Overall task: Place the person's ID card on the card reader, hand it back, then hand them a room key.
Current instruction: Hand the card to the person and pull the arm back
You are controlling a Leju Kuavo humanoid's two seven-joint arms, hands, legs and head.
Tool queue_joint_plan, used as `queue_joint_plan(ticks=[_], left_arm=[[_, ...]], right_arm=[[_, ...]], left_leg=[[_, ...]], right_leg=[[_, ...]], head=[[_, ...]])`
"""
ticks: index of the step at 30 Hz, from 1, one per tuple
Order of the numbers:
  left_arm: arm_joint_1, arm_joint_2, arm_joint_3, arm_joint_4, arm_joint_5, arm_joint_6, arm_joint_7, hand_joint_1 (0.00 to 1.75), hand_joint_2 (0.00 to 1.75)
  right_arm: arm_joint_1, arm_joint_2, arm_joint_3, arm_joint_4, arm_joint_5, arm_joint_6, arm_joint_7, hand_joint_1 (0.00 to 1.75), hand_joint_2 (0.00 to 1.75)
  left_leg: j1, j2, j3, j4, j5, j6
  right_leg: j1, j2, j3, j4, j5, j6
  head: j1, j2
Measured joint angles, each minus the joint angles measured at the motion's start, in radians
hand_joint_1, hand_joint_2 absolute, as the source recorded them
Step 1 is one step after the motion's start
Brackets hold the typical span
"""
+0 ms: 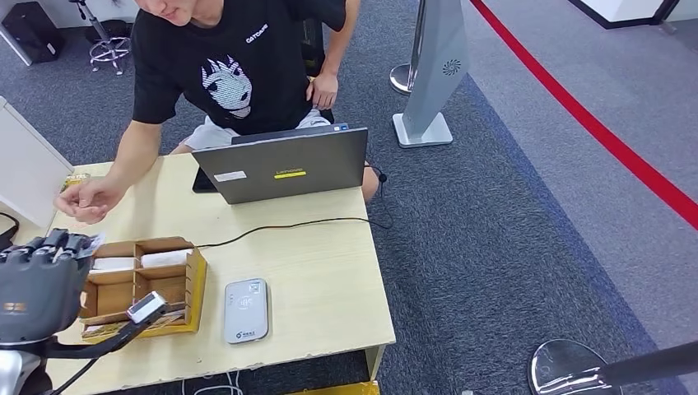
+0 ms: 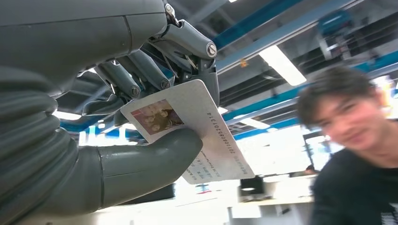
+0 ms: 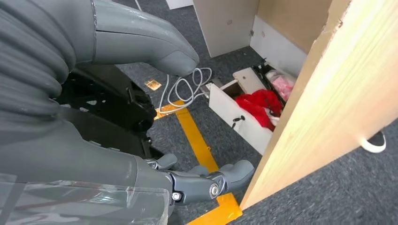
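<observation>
I see my left hand [image 2: 141, 117] pinching the ID card [image 2: 197, 126] at the table's [image 1: 329, 280] near-left – my right hand [image 3: 141, 140] hangs with fingers apart, holding nothing.

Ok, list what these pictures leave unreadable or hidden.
- ID card: left wrist view, small print too fine; the thumb of the left robot hand covers the middle of one edge.
- Card tray: head view, near corner hidden behind that robot hand.
- Right robot hand: right wrist view, fingers partly cut off.
</observation>
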Motion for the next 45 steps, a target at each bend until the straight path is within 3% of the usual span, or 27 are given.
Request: queue_joint_plan(ticks=[14, 16, 17, 18, 21, 23, 32, 37, 45], left_arm=[[0.081, -0.006, 0.208, 0.002, 0.055, 0.011, -0.016, 1.75, 1.75], [0.088, -0.012, 0.228, 0.006, 0.055, 0.011, -0.019, 1.66, 1.75], [0.09, -0.014, 0.235, 0.008, 0.055, 0.011, -0.02, 1.54, 1.75], [0.091, -0.017, 0.241, 0.011, 0.054, 0.011, -0.02, 1.31, 1.75], [0.093, -0.024, 0.248, 0.019, 0.053, 0.015, -0.022, 0.33, 1.75], [0.093, -0.03, 0.249, 0.025, 0.051, 0.021, -0.023, 0.0, 1.75], [0.108, -0.065, 0.235, 0.053, 0.06, 0.036, -0.042, 0.0, 1.75], [0.128, -0.08, 0.212, 0.054, 0.066, 0.04, -0.05, 0.0, 1.75], [0.145, -0.07, 0.099, 0.008, 0.17, -0.131, -0.083, 0.0, 1.75]], right_arm=[[0.038, 0.016, -0.027, -0.052, -0.007, -0.028, 0.007, 0.0, 1.75], [0.042, 0.017, -0.03, -0.061, -0.005, -0.03, 0.012, 0.0, 1.75], [0.045, 0.018, -0.032, -0.065, -0.003, -0.031, 0.015, 0.0, 1.75], [0.048, 0.019, -0.034, -0.07, -0.002, -0.033, 0.019, 0.0, 1.75], [0.057, 0.021, -0.037, -0.086, 0.0, -0.046, 0.033, 0.0, 1.75], [0.067, 0.023, -0.038, -0.1, 0.001, -0.064, 0.05, 0.0, 1.75], [0.143, 0.03, -0.018, -0.218, 0.0, -0.213, 0.144, 0.0, 1.75], [0.164, 0.03, -0.008, -0.259, 0.0, -0.227, 0.152, 0.0, 1.75], [0.164, 0.03, -0.013, -0.268, 0.0, -0.239, 0.158, 0.0, 1.75]], left_leg=[[0.0, 0.0, 0.0, 0.0, 0.0, 0.0], [0.0, 0.0, 0.0, 0.0, 0.0, 0.0], [0.0, 0.0, 0.0, 0.0, 0.0, 0.0], [0.0, 0.0, 0.0, 0.0, 0.0, 0.0], [0.0, 0.0, 0.0, 0.0, 0.0, 0.0], [0.0, 0.0, 0.0, 0.0, 0.0, 0.0], [0.0, 0.0, 0.0, 0.0, 0.0, 0.0], [0.0, 0.0, 0.0, 0.0, 0.0, 0.0], [0.0, 0.0, 0.0, 0.0, 0.0, 0.0]], right_leg=[[0.0, 0.0, 0.0, 0.0, 0.001, 0.0], [0.0, 0.0, 0.0, 0.0, 0.001, 0.0], [0.0, 0.0, 0.0, 0.0, 0.001, 0.0], [0.0, 0.0, 0.0, 0.0, 0.001, 0.0], [0.0, 0.0, 0.0, 0.0, 0.001, 0.0], [0.0, 0.0, 0.0, 0.0, 0.001, 0.0], [0.0, 0.0, 0.0, 0.0, 0.001, 0.0], [0.0, 0.0, -0.002, 0.0, 0.0, 0.0], [0.0, 0.0, -0.001, 0.0, 0.001, 0.001]], head=[[0.0, 0.0], [0.0, 0.0], [0.0, 0.0], [0.0, 0.0], [0.0, 0.0], [0.0, 0.0], [0.0, 0.0], [0.0, 0.0], [0.0, 0.0]])
